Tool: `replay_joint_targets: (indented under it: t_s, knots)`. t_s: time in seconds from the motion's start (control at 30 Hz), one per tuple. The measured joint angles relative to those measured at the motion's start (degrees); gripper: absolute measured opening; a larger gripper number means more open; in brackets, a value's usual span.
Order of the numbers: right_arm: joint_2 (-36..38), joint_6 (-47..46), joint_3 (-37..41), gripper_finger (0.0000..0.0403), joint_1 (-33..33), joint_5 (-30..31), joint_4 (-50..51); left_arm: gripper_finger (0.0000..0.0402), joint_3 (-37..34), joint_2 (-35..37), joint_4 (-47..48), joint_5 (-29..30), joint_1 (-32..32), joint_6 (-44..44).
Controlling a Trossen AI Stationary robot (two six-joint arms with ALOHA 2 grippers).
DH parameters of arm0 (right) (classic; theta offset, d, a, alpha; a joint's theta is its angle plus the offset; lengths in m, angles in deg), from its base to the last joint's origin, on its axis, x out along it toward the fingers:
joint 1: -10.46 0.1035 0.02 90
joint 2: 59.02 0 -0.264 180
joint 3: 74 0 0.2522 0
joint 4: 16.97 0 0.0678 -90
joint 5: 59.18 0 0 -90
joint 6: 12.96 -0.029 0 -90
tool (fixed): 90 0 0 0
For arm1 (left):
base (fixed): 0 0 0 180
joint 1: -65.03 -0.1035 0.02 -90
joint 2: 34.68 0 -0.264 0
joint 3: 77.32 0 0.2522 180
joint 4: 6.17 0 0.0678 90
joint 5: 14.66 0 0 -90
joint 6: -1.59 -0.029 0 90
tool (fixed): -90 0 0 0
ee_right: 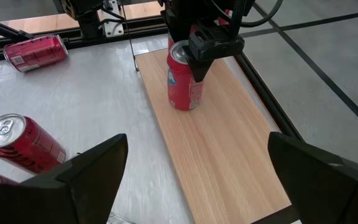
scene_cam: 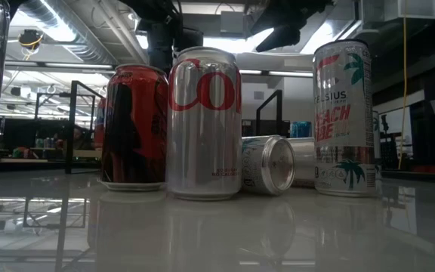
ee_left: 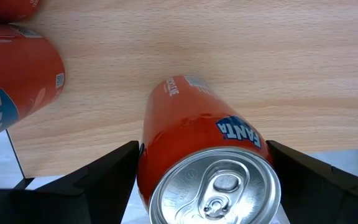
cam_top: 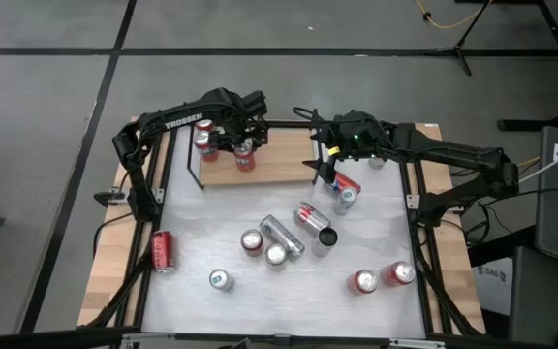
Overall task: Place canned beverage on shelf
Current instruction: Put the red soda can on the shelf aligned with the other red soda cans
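Three orange soda cans are standing on the flat light-brown wooden shelf with thin black rails (cam_top: 269, 165) at the far side of the table. We are seeing the left gripper (cam_top: 244, 145) hanging right over one of them, the upright orange Fanta can with the silver top (cam_top: 245, 158). Its two dark fingers (ee_left: 98, 177) are spread wide, one on each side of this can, and we are seeing no gap between either finger and the can, so they are holding it. The other two orange cans are standing just beside it on the same board, closer to the shelf's left end.

The right gripper (cam_top: 324, 167) is waiting near the right end of the shelf, above the white shiny tabletop (cam_top: 211, 228). Its fingers (ee_right: 86, 171) are wide apart too and are holding nothing.

Many more cans are sitting on the white table. A red can lying on its side (cam_top: 162, 250) is resting near the left edge. A tall silver can (scene_cam: 203, 123) is standing close to the low camera.
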Motion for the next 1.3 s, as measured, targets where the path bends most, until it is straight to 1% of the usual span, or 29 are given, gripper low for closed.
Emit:
replay_joint_targets:
  t_s: [0.47,0.57,0.7,0.77,0.83,0.93,1.0,1.13,1.3]
  knots:
    - [0.0,0.0,0.0,0.0379,0.0,0.0,0.0,0.0331,0.0,0.0,-2.1,0.6,0.0,0.1]
    - [0.0,0.0,0.0,0.0379,0.0,0.0,0.0,0.0346,0.0,0.1,-1.9,0.7,0.0,1.6]
    - [0.0,0.0,0.0,0.0379,0.0,0.0,0.0,0.0388,0.0,0.2,-1.1,0.9,0.0,1.5]
    - [0.0,0.0,0.0,0.0379,0.0,0.0,0.0,0.0396,0.0,0.2,-1.2,0.9,0.0,-0.7]
    - [0.0,0.0,0.0,0.0379,0.0,0.0,0.0,0.0390,0.0,0.2,-1.5,0.1,0.0,-4.3]
    - [0.0,0.0,0.0,0.0379,0.0,0.0,0.0,0.0386,0.0,0.7,-2.0,-2.0,-0.3,-12.6]
    - [0.0,0.0,0.0,0.0379,0.0,0.0,0.0,0.0385,0.0,1.6,-3.0,-2.3,-0.4,-17.5]
    - [0.0,0.0,0.0,0.0379,0.0,0.0,0.0,0.0385,0.0,4.1,-4.5,0.8,-0.9,-25.6]
    - [0.0,0.0,0.0,0.0379,0.0,0.0,0.0,0.0385,0.0,7.4,-4.8,4.4,-1.2,-32.3]
